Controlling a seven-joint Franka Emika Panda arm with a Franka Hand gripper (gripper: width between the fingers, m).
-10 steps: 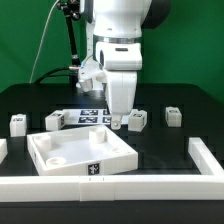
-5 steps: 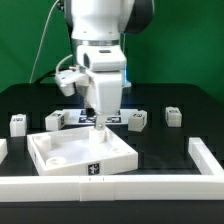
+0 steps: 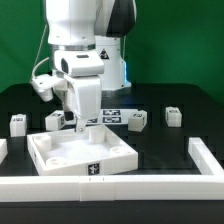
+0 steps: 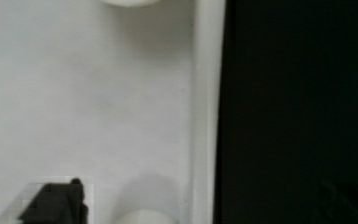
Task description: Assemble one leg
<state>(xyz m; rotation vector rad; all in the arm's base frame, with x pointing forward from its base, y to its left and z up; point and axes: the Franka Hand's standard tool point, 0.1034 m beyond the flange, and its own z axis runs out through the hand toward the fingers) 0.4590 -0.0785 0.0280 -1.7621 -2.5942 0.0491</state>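
Note:
Four small white legs with square tags stand on the black table: one at the far left [image 3: 17, 124], one [image 3: 54, 120] just left of my arm, one [image 3: 137, 120] right of centre and one [image 3: 172, 116] further right. My gripper [image 3: 85, 126] hangs over the back edge of the large white panel [image 3: 60, 152], close to the second leg. In the wrist view my gripper [image 4: 197, 205] looks down on the panel's rim [image 4: 208, 110]. One dark fingertip [image 4: 51, 202] shows over the white surface, the other is faint over the dark table. The jaws stand wide apart with nothing between them.
The marker board [image 3: 113, 115] lies behind the panel, partly hidden by my arm. Long white bars lie along the front [image 3: 110, 186] and at the exterior view's right [image 3: 205, 154]. A round post [image 4: 131, 3] shows on the panel near my fingers.
My arm has swung from beside the right-of-centre leg toward the exterior view's left, across the marker board, and now hangs near the second leg. No leg has moved.

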